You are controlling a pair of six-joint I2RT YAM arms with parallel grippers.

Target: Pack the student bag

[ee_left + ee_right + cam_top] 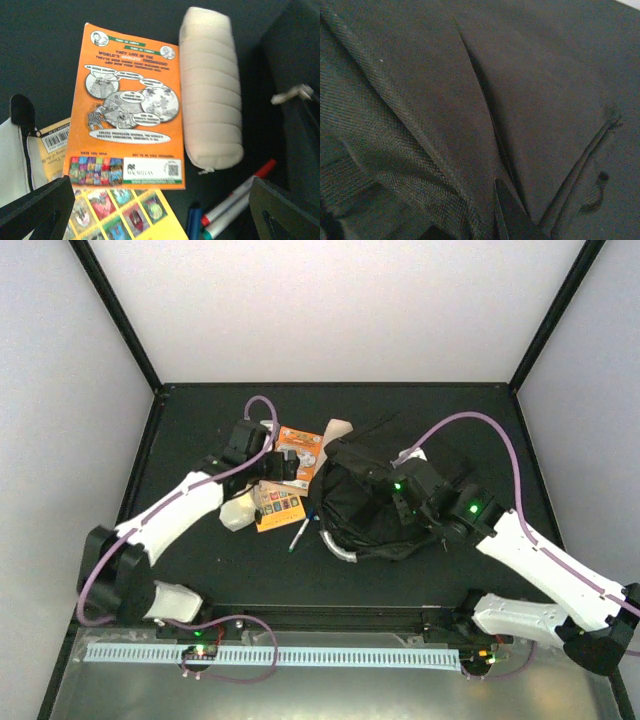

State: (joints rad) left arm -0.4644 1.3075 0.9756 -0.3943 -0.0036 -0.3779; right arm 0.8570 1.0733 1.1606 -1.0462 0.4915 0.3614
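Since soft, floppy and probably light, take student bag (375, 508) by grey handle (338, 548). Lies about midway on table (200, 550), slightly toward right edge. Shows right gripper (504, 210) pinched on its fabric, left gripper (160, 205) spread over orange book (127, 100).

Soft, even light is falling from above, brightening the white walls (330, 310) while the black table (200, 570) is reading dark with faint shadows. The book (125, 100) is showing sharp; the bag (420, 100) is looking dim, grainy.
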